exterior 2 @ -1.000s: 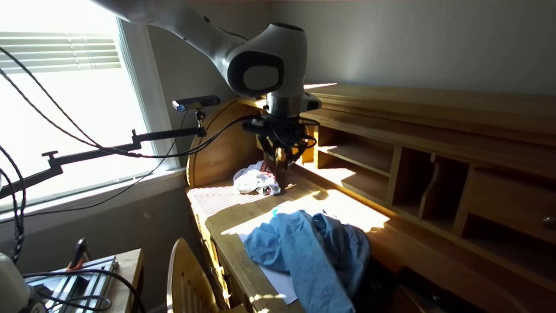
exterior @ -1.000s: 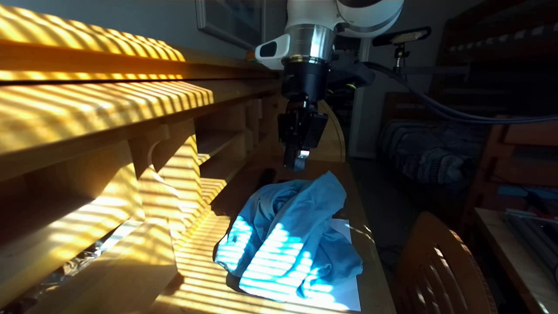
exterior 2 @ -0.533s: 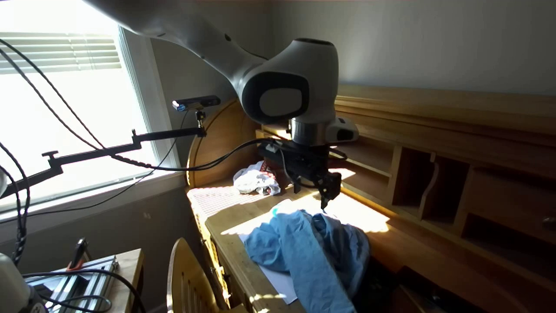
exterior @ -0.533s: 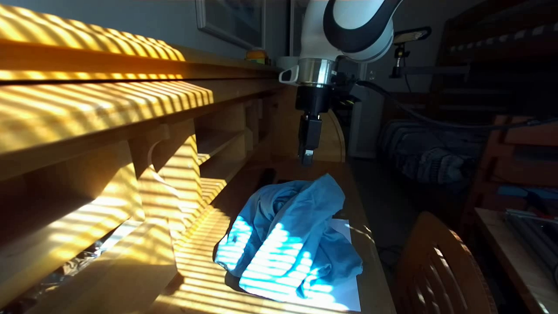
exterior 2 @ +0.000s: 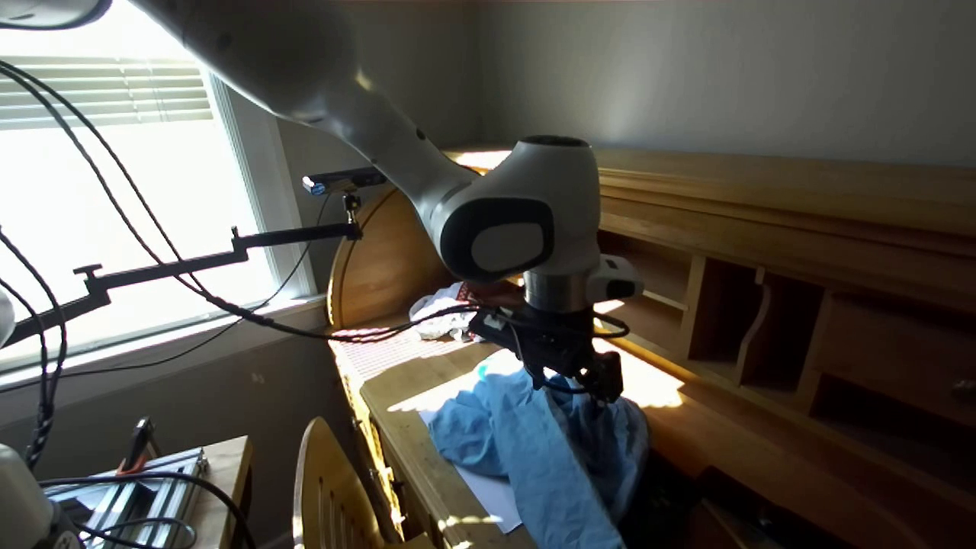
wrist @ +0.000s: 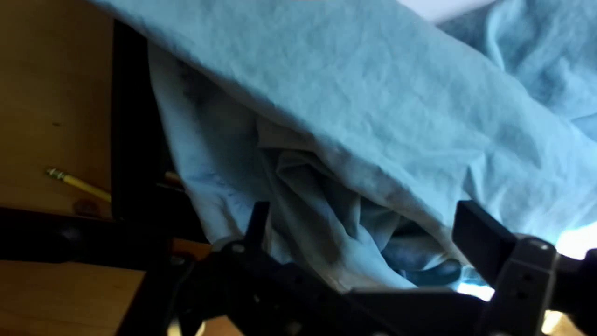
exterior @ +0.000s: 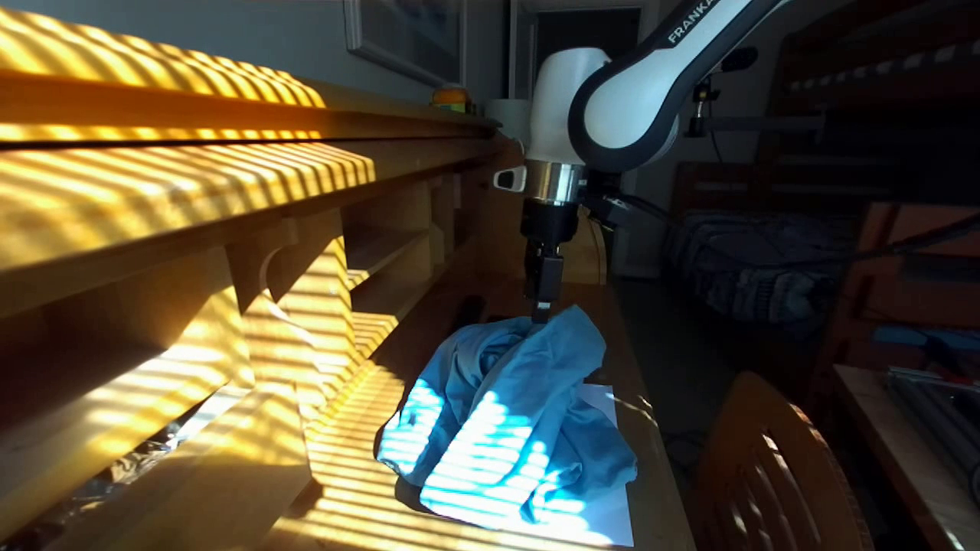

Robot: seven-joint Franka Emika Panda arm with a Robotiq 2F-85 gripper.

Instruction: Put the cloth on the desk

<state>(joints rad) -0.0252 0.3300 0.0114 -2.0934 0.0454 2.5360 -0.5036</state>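
Observation:
The blue cloth (exterior: pixel 498 428) lies crumpled in a heap on the wooden desk (exterior 2: pixel 412 400), partly sunlit. In the wrist view a broad fold of the cloth (wrist: pixel 354 88) crosses above darker, bunched folds. My gripper (wrist: pixel 366 219) stands open over those folds, its two dark fingers wide apart and the cloth beneath and between them, not clamped. In an exterior view the gripper (exterior: pixel 542 312) points down at the far side of the heap, its tips close to the fabric. Whether they touch it I cannot tell.
White paper (exterior: pixel 609 490) sticks out from under the cloth. A dark tray (wrist: pixel 133 140) and a pencil (wrist: pixel 86 187) lie beside it. Shelves (exterior 2: pixel 747 328) line the desk's back. A white bundle (exterior 2: pixel 438 316) sits at the far end, a chair (exterior: pixel 773 467) in front.
My arm has swung over the cloth from the far end of the desk and come down, the gripper dropping to the heap. The cloth has stayed almost as it was.

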